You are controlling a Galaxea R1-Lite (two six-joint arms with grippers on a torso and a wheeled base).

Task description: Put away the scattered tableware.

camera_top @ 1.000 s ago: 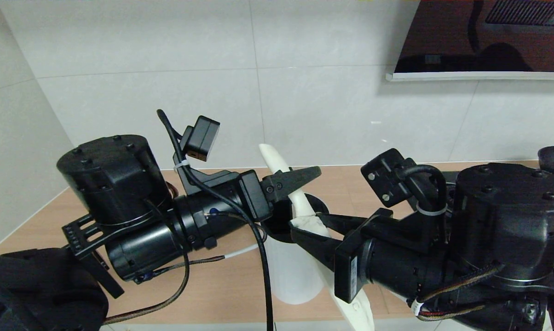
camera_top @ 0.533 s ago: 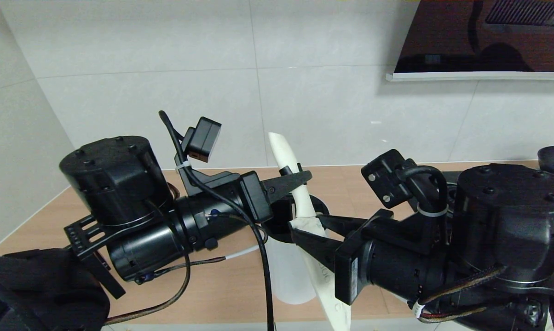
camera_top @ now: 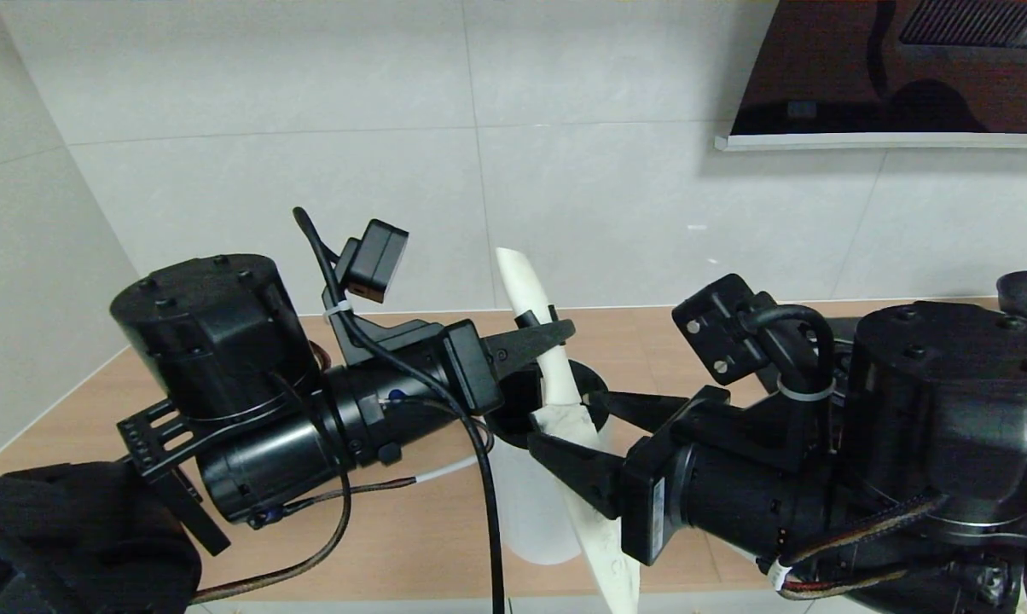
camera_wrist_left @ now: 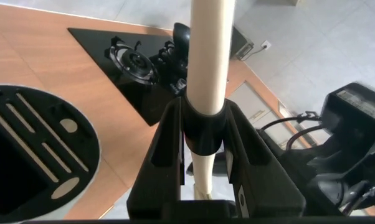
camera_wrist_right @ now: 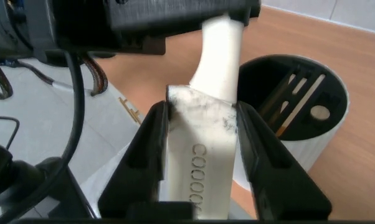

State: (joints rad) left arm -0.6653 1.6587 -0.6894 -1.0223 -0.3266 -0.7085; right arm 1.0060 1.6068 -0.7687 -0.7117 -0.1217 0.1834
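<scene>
In the head view, a white knife (camera_top: 556,375) is held tilted at the frame's centre, above the slotted white holder (camera_top: 522,512) on the worktop (camera_top: 411,529). The left pincer (camera_top: 556,334) is clamped on its upper part, and the right pincer (camera_top: 569,422) is opening around it lower down.

In the left wrist view, the round handle (camera_wrist_left: 209,56) is gripped between the jaws.

In the right wrist view, the blade (camera_wrist_right: 203,149) is between the opening jaws.

The knife is judged light, stiff, smooth and brittle, so the handle is the safer hold.

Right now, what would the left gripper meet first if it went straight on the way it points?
Likely the right arm's wrist camera, just beyond the knife it holds; depth is unclear.
</scene>
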